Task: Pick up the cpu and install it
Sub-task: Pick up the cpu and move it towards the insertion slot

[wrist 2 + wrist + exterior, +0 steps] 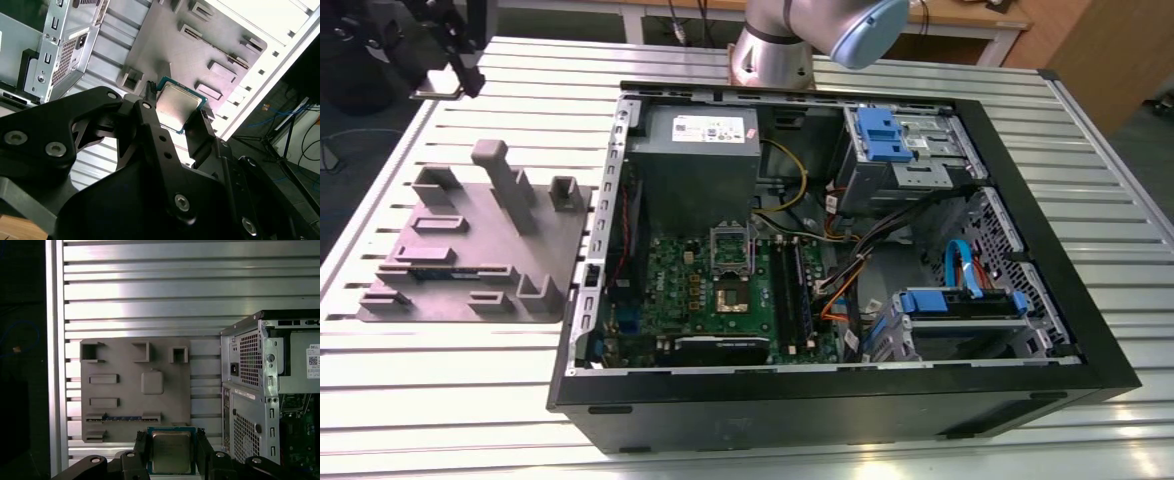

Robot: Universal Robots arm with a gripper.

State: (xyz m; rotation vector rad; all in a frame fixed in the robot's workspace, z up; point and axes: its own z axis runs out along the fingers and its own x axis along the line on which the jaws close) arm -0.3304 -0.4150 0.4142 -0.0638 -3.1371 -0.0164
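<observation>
We have the cpu (171,452) clamped in the gripper (171,447) near the grey tray (125,405); the socket (730,292) looks empty, so the installing is left.

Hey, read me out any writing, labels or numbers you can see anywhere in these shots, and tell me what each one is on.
White label on the grey power supply box: print too small to read.
White sticker on the computer case: too blurred to quote.
Metal top of the cpu, gripped in the tool: no legible marking.
</observation>
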